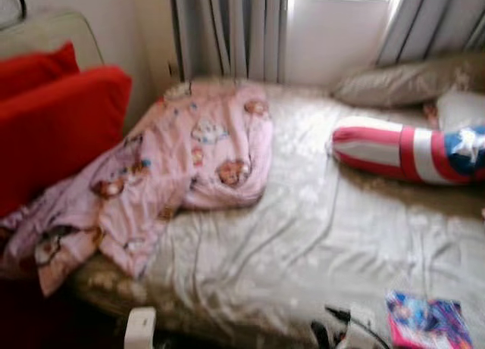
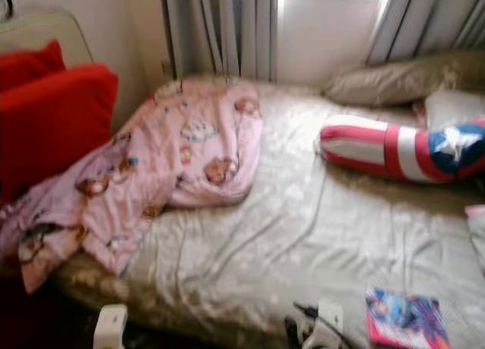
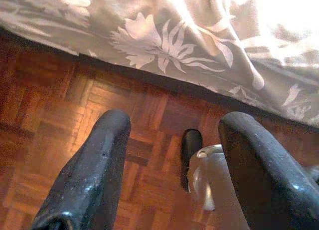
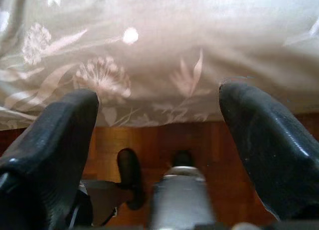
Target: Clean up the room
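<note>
- Left claw [image 3: 172, 175] hangs low over the parquet floor [image 3: 55, 115], its two black fingers spread wide with nothing between them, just short of the bed's floral sheet [image 3: 199, 35].
- Right claw [image 4: 159, 140] is likewise wide open and empty, pointed at the sheet's hanging edge above the floor.
- On the bed's [image 1: 303, 235] near edge, to the right of both claws, lies a colourful book [image 1: 428, 320].
- Farther back, a crumpled pink blanket [image 1: 189, 160] spills off the left side near red cushions [image 1: 53, 122].
- A red, white and blue pillow [image 1: 409, 152] and a beige pillow [image 1: 402, 82] lie by the curtained window [image 1: 333, 31].
</note>
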